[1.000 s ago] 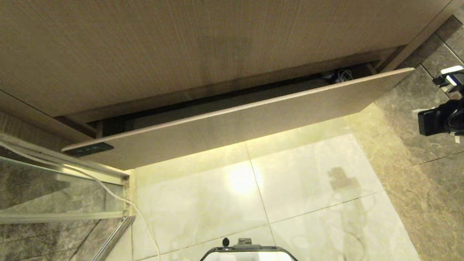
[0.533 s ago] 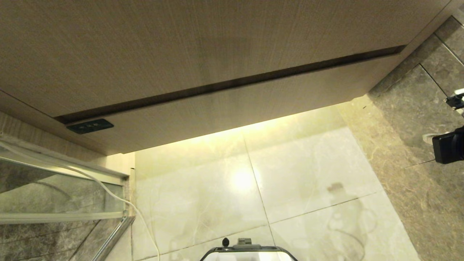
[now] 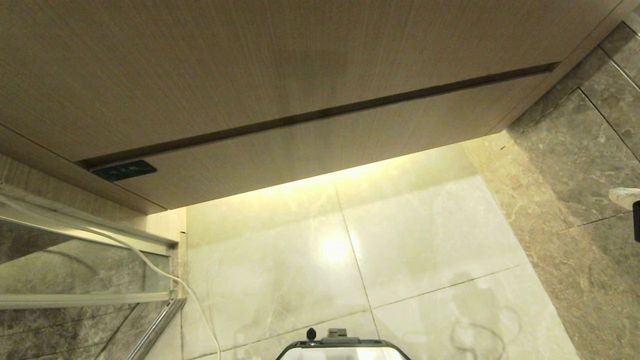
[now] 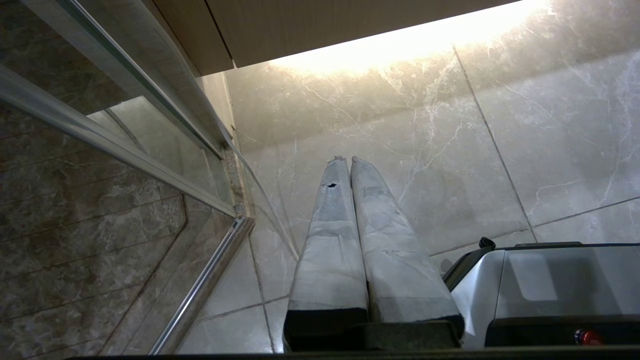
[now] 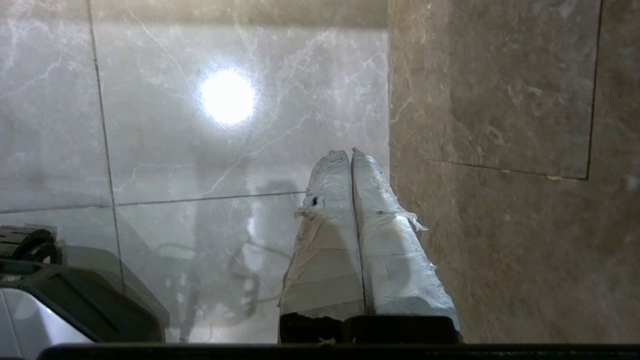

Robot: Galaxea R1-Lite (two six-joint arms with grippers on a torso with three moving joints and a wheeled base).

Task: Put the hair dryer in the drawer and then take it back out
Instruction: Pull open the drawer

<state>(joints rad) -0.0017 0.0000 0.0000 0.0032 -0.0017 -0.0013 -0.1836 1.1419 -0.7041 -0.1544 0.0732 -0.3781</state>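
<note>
Head view: glossy marble floor (image 3: 280, 280)

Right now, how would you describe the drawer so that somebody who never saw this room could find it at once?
Look at the wood-grain cabinet that hangs above the pale floor tiles. The drawer is the narrow lowest band of its front, shut, under a thin dark gap. Unlike the taller plain panel above, it carries a small dark label at its left end.
</note>
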